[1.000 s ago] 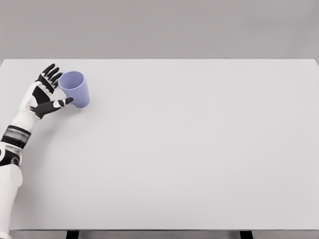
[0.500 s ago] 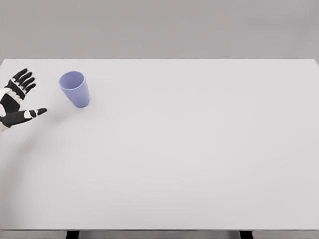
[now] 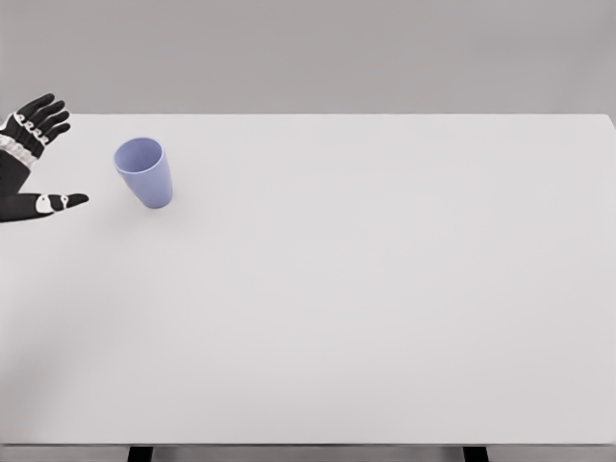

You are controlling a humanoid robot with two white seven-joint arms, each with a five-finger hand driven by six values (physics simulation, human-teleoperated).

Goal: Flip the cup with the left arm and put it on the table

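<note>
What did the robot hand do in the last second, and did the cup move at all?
The left robot hand pulled away from the cup toward the table's left edge, fingers spread, holding nothing. A second ago it sat right beside the cup; now a clear gap separates them and the arm is out of view. The cup stayed where it was, upright, opening up.

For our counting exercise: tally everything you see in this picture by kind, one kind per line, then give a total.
Cup, lilac, open mouth up: 1
Robot hand, the left, fingers spread: 1
Table, white: 1
Total: 3
</note>
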